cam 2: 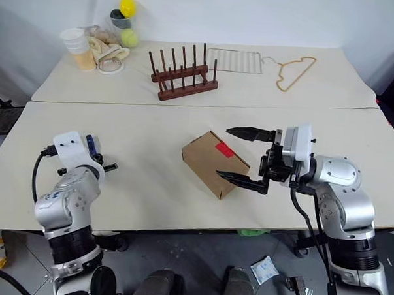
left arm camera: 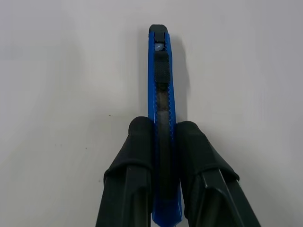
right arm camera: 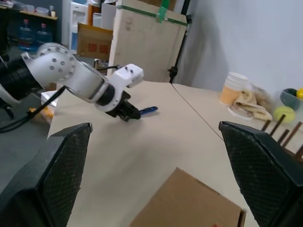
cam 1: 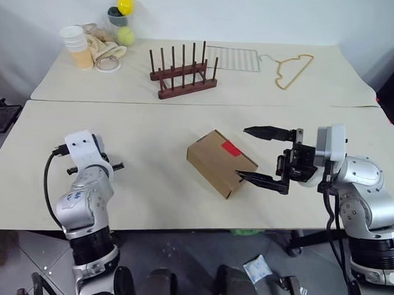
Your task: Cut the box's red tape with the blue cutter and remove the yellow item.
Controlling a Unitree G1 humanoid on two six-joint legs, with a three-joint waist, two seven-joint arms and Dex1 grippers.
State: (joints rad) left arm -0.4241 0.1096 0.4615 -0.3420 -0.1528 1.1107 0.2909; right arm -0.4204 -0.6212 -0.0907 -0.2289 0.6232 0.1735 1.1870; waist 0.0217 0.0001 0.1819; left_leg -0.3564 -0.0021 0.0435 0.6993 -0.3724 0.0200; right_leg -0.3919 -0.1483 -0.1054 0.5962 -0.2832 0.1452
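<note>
left pincer (left arm camera: 163, 142) clamped on blue cutter (left arm camera: 161, 85) over table (cam 1: 149, 204); right pincer (cam 1: 262, 157) apart beside box (cam 1: 219, 163).

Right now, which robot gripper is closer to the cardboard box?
The right gripper: it is open right beside the cardboard box, with one finger at the box's near corner. The left gripper is far off, closed around the blue cutter.
</note>
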